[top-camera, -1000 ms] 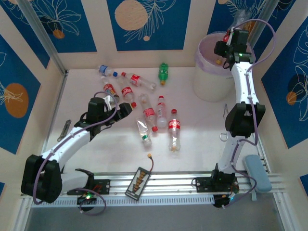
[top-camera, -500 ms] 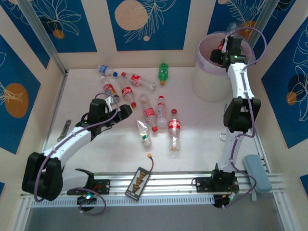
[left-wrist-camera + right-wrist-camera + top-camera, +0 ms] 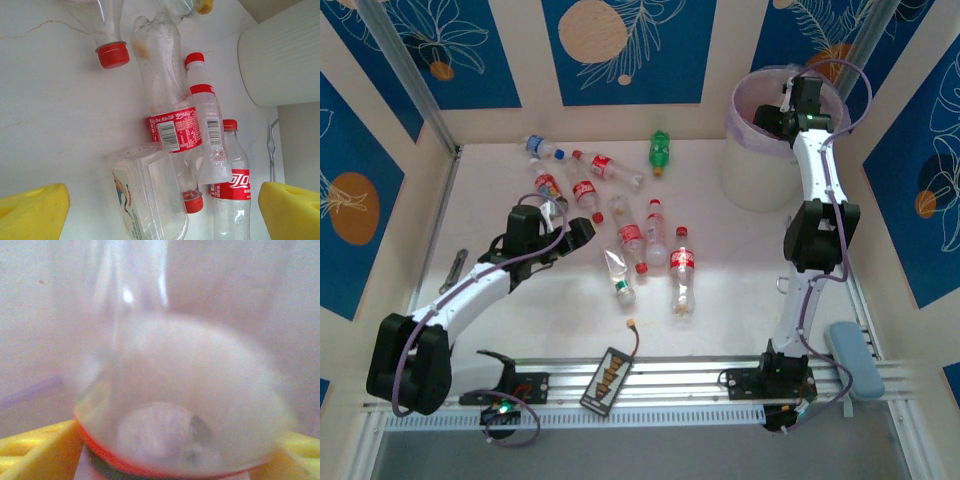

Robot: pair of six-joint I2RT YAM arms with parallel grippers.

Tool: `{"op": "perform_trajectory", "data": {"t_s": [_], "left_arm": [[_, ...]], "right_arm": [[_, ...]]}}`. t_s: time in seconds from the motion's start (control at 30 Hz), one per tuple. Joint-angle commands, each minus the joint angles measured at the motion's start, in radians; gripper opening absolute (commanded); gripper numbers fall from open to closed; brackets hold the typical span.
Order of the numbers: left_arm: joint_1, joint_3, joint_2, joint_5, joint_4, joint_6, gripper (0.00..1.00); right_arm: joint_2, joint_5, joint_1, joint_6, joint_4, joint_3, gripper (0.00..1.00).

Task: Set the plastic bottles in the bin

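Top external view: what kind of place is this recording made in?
Probably a staged robot booth: printed blue wall panels enclose a white table, and both arms bolt to an aluminium rail.

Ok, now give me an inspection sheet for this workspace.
Surface: white table.
Job's things: about ten plastic bottles lying loose left of the bin, including one green bottle; bin upright, far right.
Clutter: circuit board by the front rail; metal hook beside the right arm.
Grippers: left gripper open above the bottles; right gripper over the bin, blurred clear bottle between its fingers, grip unclear.
Cables: purple cable along each arm.
Surroundings: blue patterned wall panels.
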State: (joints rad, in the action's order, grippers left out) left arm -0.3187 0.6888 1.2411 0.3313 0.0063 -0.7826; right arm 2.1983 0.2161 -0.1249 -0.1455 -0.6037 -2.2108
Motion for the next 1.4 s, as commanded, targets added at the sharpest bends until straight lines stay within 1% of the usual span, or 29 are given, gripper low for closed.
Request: {"op": "perform_trajectory", "data": {"t_s": [0.0,0.13,0.17,0.27,0.43,0.7,0.77,0.87,0.97,1.13,1.27,1.37], "left_arm": [[-0.009,-0.005,0.007,-0.013,0.003,0.019,0.97],[-0.008,-0.006,0.01,-0.009,0.007,0.017,0.96],[-0.008,-0.005,0.01,-0.01,0.008,0.017,0.96],[-0.008,-0.002,0.014,-0.01,0.008,0.019,0.97],[-0.007,0.002,0.024,-0.003,0.018,0.022,0.97],[-0.009,0.044,0.068,0.001,-0.011,0.054,0.98],[-0.01,0.053,0.078,-0.001,-0.012,0.055,0.98],[-0.029,0.075,0.089,-0.029,-0.037,0.068,0.98],[-0.069,0.125,0.118,-0.065,-0.087,0.092,0.98],[-0.118,0.184,0.178,-0.107,-0.103,0.093,0.98],[-0.145,0.234,0.251,-0.108,-0.101,0.101,0.99],[-0.155,0.247,0.296,-0.111,-0.074,0.076,0.98]], "right_arm": [[0.0,-0.016,-0.002,0.011,-0.026,-0.056,0.84],[-0.034,-0.014,0.004,0.023,-0.031,-0.059,0.93],[-0.044,-0.012,0.005,0.024,-0.031,-0.058,0.97],[-0.086,-0.004,0.015,0.035,-0.033,-0.056,0.99],[-0.171,0.043,0.041,0.06,-0.022,-0.02,0.99],[-0.382,0.161,0.101,0.117,0.112,0.147,0.99],[-0.422,0.186,0.117,0.138,0.12,0.167,0.99],[-0.484,0.207,0.146,0.151,0.106,0.206,0.99],[-0.583,0.22,0.198,0.146,0.109,0.299,0.99],[-0.773,0.144,0.295,0.049,0.085,0.505,0.99],[-0.912,0.077,0.393,-0.026,0.058,0.682,0.99],[-1.008,-0.002,0.428,-0.102,0.046,0.816,0.99]]}}
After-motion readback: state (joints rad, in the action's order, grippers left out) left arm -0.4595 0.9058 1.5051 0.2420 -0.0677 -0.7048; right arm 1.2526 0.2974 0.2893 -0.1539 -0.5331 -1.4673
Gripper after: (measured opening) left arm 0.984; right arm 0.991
